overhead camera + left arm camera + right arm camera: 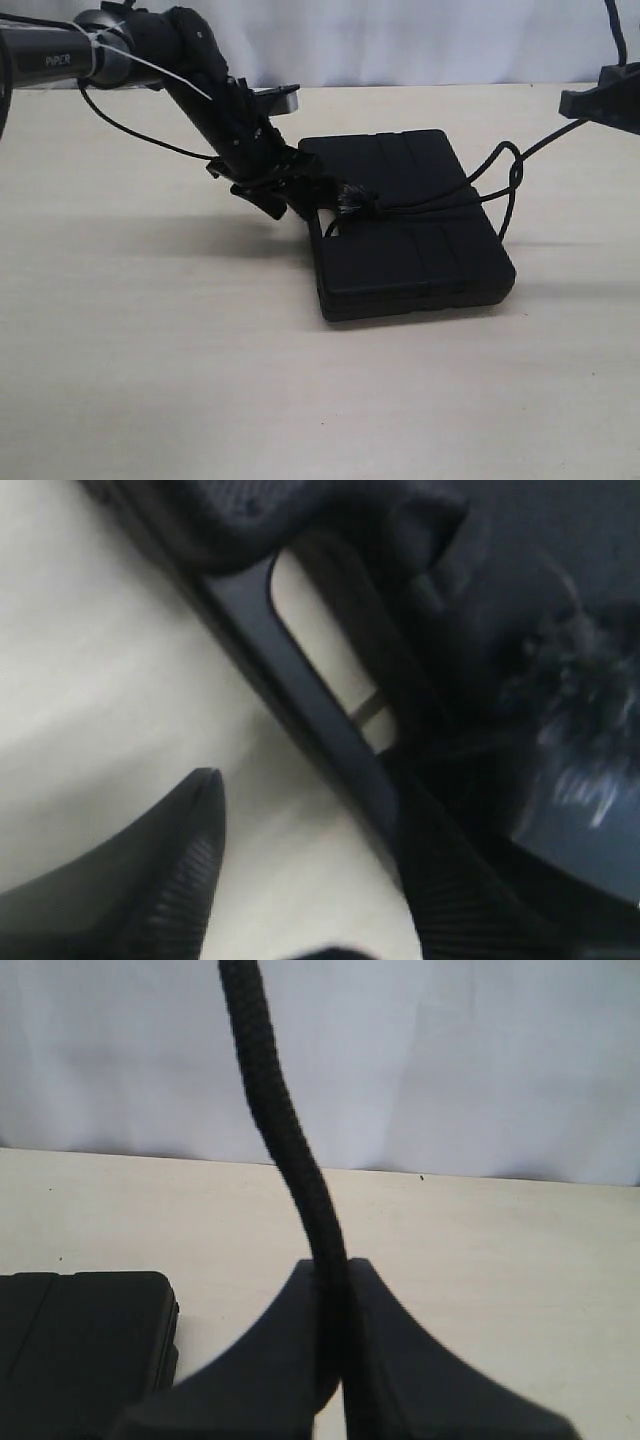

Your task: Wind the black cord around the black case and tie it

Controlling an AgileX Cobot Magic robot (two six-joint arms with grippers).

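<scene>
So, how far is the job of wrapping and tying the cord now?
Done: the long braided black cord crosses the flat black plastic case, with a frayed knot at one edge. In hand: the right end effector grips the cord's free length; the left end effector is open. Remaining: probably tightening.

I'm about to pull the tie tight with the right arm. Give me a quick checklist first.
1. Right gripper shut on the black cord: ok.
2. Left gripper open, clamping nothing: ok.
3. Cord crosses the top of the black case, fuzzy knot near the handle end: ok.
4. Cord free of slack toward the right arm: not ok, a loop hangs off the case's edge.
5. Left fingers clear of the case: cannot tell.
6. Knot cinched: cannot tell.
</scene>
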